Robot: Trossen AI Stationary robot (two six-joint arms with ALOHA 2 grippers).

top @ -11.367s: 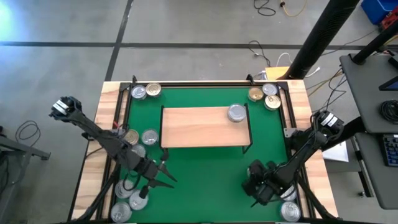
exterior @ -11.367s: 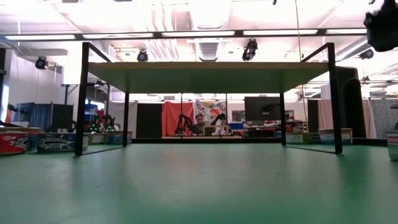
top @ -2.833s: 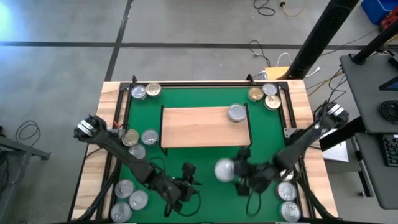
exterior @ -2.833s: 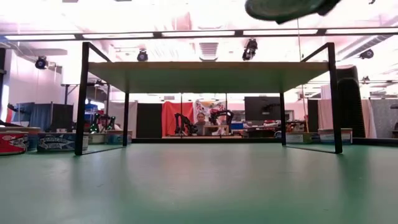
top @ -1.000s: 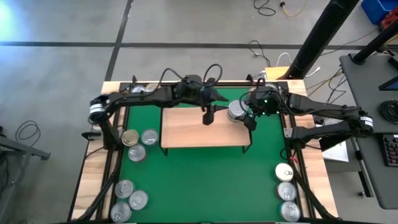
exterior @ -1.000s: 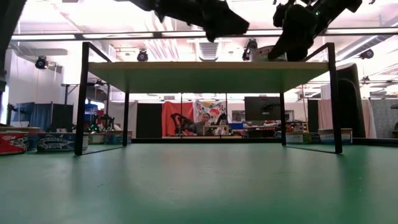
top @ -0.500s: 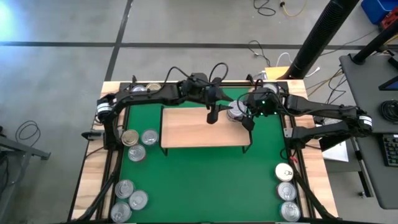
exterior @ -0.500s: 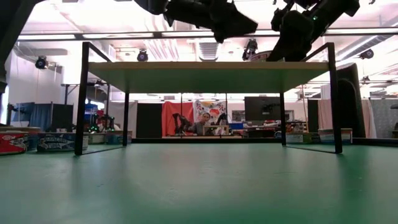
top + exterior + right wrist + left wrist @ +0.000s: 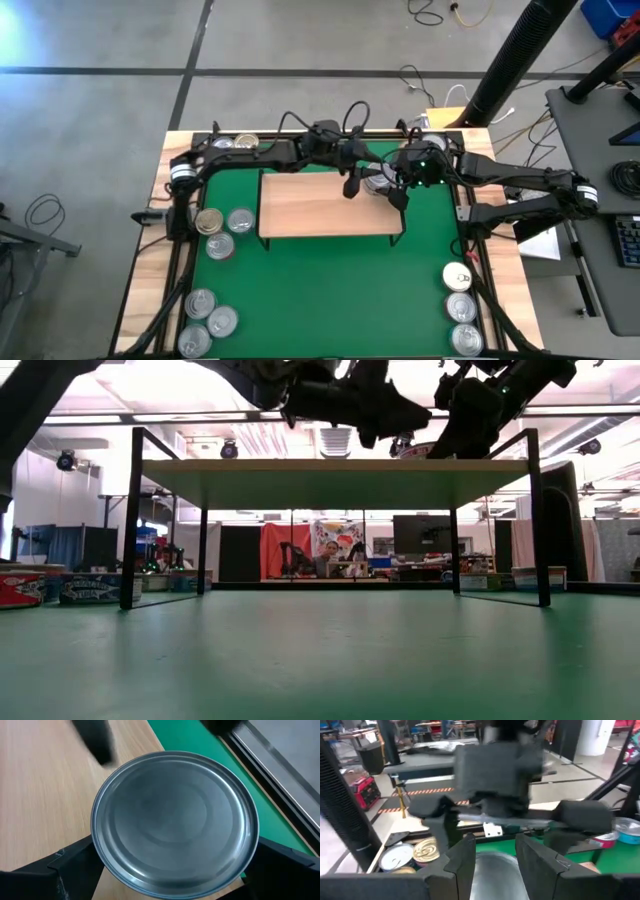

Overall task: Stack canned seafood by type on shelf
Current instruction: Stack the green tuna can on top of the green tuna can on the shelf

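Robotics lab; concrete floor [image 9: 100, 100], floor cables [image 9: 440, 12], distant workbenches [image 9: 330, 575]

A green mat [image 9: 330, 290] covers most of the wooden tabletop [image 9: 152, 290]. Beyond the table's far edge, loose cables [image 9: 425, 85] lie on the grey floor, and a thick black post [image 9: 510, 60] rises past the far right corner. In the low view, a person [image 9: 322, 558] sits far back in the room, beside an orange curtain [image 9: 285, 547] and a dark screen [image 9: 420, 538].

Silver tin [image 9: 175, 822] flat on the wood shelf [image 9: 310, 205] — right end.
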